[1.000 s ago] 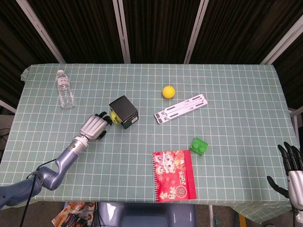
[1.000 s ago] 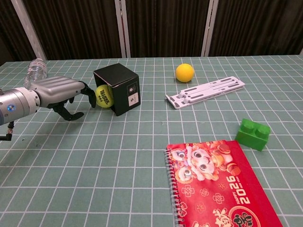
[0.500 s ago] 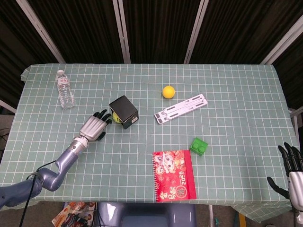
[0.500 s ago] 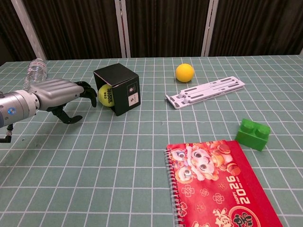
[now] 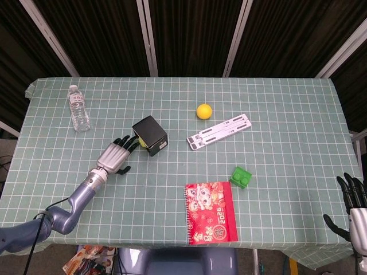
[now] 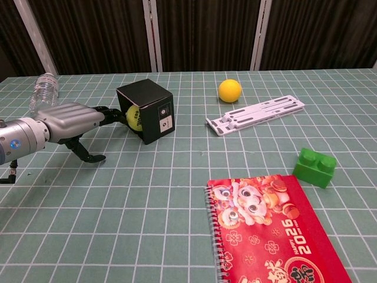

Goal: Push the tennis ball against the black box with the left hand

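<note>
The black box (image 5: 151,134) (image 6: 146,110) stands left of the table's middle. The yellow-green tennis ball (image 6: 133,116) (image 5: 139,141) sits inside the box's open left side. My left hand (image 5: 115,155) (image 6: 69,121) lies just left of the ball, palm down, fingers stretched toward it and fingertips (image 6: 115,111) at or just short of the ball; it holds nothing. My right hand (image 5: 351,199) hangs past the table's right front edge, fingers apart and empty; it is absent from the chest view.
A water bottle (image 5: 78,107) lies at the far left. A yellow ball (image 5: 203,111), a white folding stand (image 5: 219,132), a green brick (image 5: 241,176) and a red spiral notebook (image 5: 210,211) occupy the middle and right.
The tennis ball rolled a little farther into the box. My left hand stayed about in place, with its fingers now stretched out.
</note>
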